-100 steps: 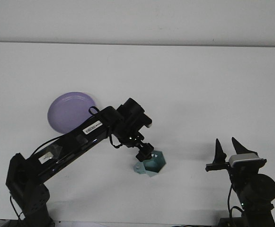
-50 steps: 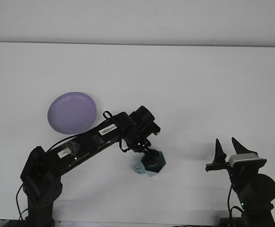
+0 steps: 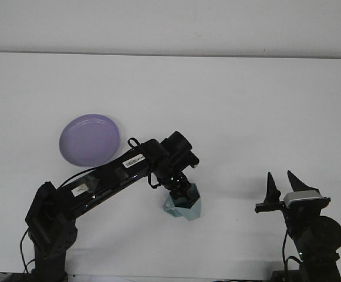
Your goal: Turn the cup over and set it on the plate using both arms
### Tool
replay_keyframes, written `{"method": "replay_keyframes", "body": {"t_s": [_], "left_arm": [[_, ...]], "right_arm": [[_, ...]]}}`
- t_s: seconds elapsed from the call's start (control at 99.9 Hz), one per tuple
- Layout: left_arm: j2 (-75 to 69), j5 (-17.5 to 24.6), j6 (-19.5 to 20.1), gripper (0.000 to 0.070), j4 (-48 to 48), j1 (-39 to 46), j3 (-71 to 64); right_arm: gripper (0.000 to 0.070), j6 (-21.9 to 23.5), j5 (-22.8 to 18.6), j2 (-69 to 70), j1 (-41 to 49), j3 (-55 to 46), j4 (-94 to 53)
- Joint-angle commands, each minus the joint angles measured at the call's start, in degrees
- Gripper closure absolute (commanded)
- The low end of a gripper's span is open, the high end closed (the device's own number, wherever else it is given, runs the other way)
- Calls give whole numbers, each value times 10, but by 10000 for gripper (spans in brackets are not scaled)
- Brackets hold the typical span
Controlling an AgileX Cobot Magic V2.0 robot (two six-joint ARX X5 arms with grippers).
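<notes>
Left hand [image 3: 178,189]: you see it pinching the teal cup [image 3: 184,204], low on the worktop [image 3: 246,117]
Right hand [image 3: 280,187]: spread, well apart
Purple plate [image 3: 89,139]: far left

it looks like a robot test lab: a bare white tabletop [image 3: 246,106], a plain pale wall [image 3: 170,23] behind, two black arms mounted at its near edge.

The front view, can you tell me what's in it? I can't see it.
The left gripper holds a teal cup on a white table. A purple plate sits farther back on the left, and the right gripper waits open, apart.
</notes>
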Motion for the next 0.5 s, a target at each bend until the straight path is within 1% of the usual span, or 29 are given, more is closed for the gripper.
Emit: {"method": "replay_keyframes", "body": {"t_s": [0.0,0.21,0.38,0.49], "left_arm": [[10,-6,0,688,-9,5,13],[-41,-10,-7,687,-10,56,15],[-113,-21,-12,688,-11,130,16],[-155,-49,-12,688,-13,198,23]], "right_arm": [[352,8,0,2,0,5,7],[352,9,0,2,0,5,7],[352,12,0,2,0,5,7],[352,13,0,2,0,5,7]]}}
